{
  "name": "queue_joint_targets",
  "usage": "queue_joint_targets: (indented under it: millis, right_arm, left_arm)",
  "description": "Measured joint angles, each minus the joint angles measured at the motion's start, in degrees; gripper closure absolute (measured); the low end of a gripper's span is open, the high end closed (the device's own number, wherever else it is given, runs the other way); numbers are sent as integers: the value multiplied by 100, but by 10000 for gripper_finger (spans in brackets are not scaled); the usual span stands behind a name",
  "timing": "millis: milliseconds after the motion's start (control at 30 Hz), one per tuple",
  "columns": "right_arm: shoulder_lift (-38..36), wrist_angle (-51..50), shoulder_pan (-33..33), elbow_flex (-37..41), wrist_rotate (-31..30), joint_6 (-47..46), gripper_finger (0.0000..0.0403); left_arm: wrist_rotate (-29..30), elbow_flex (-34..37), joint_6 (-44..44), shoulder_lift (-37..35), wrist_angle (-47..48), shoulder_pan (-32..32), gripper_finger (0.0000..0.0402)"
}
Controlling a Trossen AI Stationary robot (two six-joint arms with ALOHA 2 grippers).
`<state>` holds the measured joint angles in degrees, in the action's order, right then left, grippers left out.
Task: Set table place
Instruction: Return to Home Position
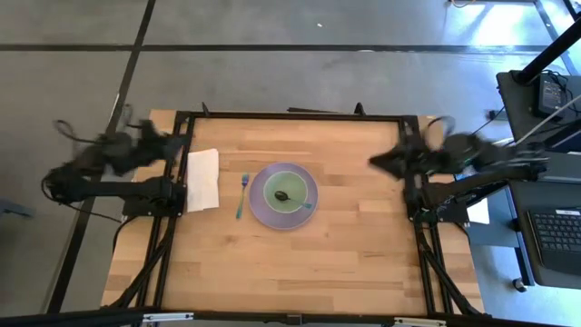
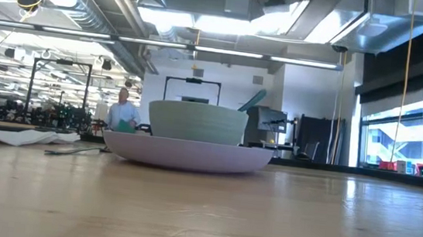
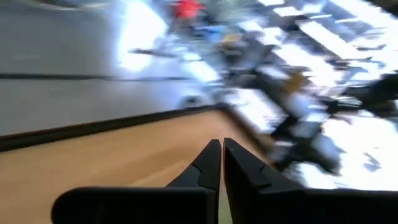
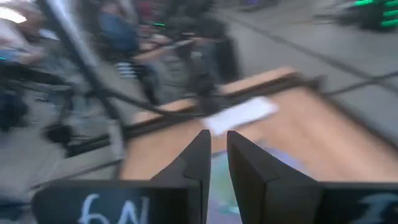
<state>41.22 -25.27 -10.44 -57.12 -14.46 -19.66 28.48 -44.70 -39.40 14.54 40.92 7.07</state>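
Note:
On the light wooden table [image 1: 345, 254] a lavender plate [image 1: 284, 196] carries a pale green bowl [image 1: 283, 191] with a dark spoon [image 1: 282, 196] in it. A blue fork [image 1: 242, 194] lies left of the plate and a white napkin [image 1: 202, 179] left of the fork. In the low view the bowl [image 2: 195, 122] sits in the plate [image 2: 189, 154], and the spoon handle [image 2: 250, 100] sticks up over the bowl's rim. My left gripper [image 1: 171, 139] is shut and empty over the table's far left corner. My right gripper [image 1: 375, 162] is slightly open and empty, right of the plate, above the table.
Black frame rails [image 1: 290, 115] run along the table's edges. Both arm bases stand at the table's left side [image 1: 150, 193] and right side [image 1: 436, 195]. A cart with a laptop [image 1: 554, 236] stands to the right. A person [image 2: 122, 114] shows far off in the room.

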Motion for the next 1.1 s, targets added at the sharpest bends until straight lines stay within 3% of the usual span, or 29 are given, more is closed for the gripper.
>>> queue_joint_targets:
  millis: [133,267,533,800,1100]
  right_arm:
    - [-64,1758,11,1590,441,-571,346]
    - [-54,2081,11,2761,449,-1553,346]
    - [-62,2657,13,3959,462,-2825,346]
    - [-62,2731,13,3993,464,-3131,346]
    - [-65,3094,92,3993,274,-3417,346]
  left_arm:
    - [-1296,1400,624,124,-3062,0,384]
    - [-1357,2354,792,171,-4407,4,380]
    - [-1308,3406,-455,119,-4424,2,385]
    - [-1390,3499,-527,117,-4412,4,400]
    - [-1450,3498,-515,119,-4403,4,383]
